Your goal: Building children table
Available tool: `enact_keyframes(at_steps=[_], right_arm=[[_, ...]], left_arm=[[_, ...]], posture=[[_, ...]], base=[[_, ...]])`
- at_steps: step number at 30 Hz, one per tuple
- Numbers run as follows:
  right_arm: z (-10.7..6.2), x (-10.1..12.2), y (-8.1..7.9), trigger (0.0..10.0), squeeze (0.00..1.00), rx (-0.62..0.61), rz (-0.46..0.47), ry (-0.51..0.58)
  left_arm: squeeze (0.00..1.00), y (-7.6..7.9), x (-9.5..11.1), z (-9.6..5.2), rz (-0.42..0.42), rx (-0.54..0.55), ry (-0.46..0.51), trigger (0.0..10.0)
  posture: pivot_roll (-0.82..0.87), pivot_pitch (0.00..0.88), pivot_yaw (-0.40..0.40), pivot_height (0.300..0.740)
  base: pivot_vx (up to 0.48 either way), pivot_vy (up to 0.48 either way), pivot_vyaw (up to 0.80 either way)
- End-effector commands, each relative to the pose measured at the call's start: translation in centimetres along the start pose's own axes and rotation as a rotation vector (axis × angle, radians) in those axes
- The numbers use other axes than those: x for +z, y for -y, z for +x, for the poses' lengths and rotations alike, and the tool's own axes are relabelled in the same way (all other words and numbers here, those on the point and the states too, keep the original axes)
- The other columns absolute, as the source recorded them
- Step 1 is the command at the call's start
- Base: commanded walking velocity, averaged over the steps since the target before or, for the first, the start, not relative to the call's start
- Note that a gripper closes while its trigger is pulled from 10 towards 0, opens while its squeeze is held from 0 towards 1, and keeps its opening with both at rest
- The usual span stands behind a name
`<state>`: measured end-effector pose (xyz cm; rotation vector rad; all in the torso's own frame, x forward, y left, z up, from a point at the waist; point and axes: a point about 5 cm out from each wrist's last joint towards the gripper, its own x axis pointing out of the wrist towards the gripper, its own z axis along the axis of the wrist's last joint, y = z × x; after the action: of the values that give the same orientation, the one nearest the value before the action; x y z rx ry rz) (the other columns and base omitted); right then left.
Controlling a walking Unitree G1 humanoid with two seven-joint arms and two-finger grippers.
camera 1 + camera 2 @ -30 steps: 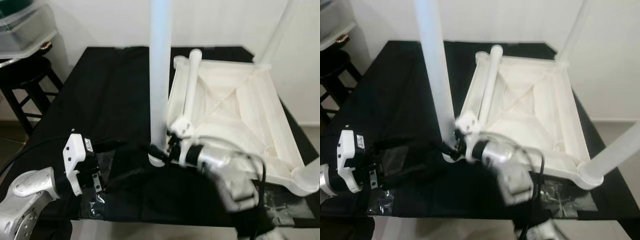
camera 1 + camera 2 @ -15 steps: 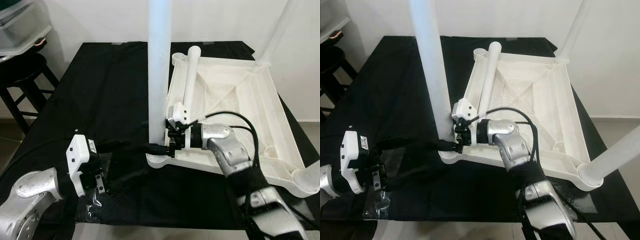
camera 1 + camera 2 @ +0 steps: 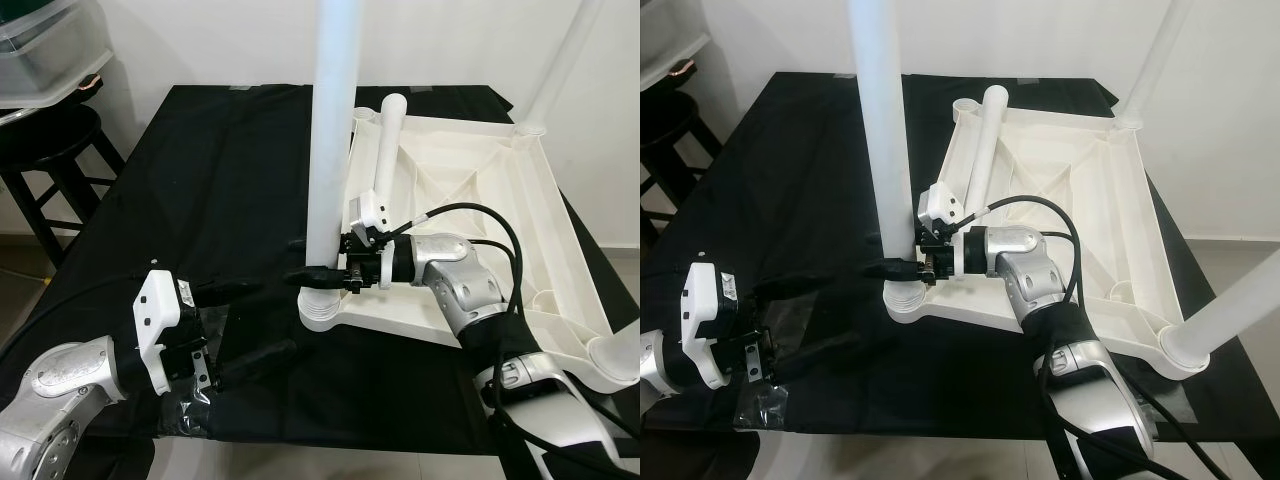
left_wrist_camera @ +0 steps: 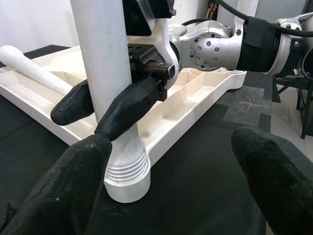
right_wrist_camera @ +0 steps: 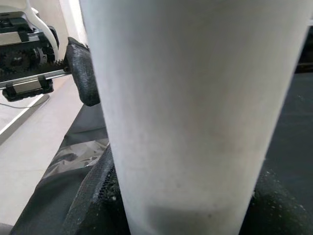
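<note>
Fingers, right: your right gripper is pinching the upright leg just above its ribbed base, one black finger lying on each side of the tube.
Fingers, left: your left gripper is hovering with its fingers spread wide, touching nothing, low over the black-draped bench.
Upright leg: it is standing in the near-left corner socket of the tabletop.
Tabletop: it is lying upside down on the right half of the bench, ribs facing up.
Other legs: two more are standing in the far-right and near-right corners.
Loose leg: you are seeing one leg lying flat along the tabletop's left edge.
Surroundings: a dark stool is standing left of the bench, carrying a clear bin.
</note>
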<state>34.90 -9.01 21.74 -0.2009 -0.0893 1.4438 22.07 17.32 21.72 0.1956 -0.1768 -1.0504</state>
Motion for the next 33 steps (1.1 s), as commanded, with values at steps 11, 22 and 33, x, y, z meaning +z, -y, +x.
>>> enact_keyframes(at_steps=[11,22,33], right_arm=[[0.3,-5.6,-5.5,0.0,0.00,-0.905,0.072,-0.089],[3.3,-4.6,-6.5,0.0,0.00,-0.805,0.098,-0.058],[3.5,-0.8,-5.1,10.0,1.00,-0.406,0.026,0.085]], left_arm=[[0.00,0.5,-0.3,0.0,-0.012,-0.022,-0.008,10.0],[0.00,0.3,-0.3,0.2,-0.009,-0.030,-0.007,10.0],[0.00,0.0,-0.2,0.0,0.004,-0.023,-0.014,10.0]], posture=[[0.02,0.186,-0.025,0.740],[0.03,0.185,-0.021,0.740],[0.02,0.180,-0.020,0.740]], base=[[0.000,0.000,0.00],[0.000,0.000,0.00],[0.000,0.000,0.00]])
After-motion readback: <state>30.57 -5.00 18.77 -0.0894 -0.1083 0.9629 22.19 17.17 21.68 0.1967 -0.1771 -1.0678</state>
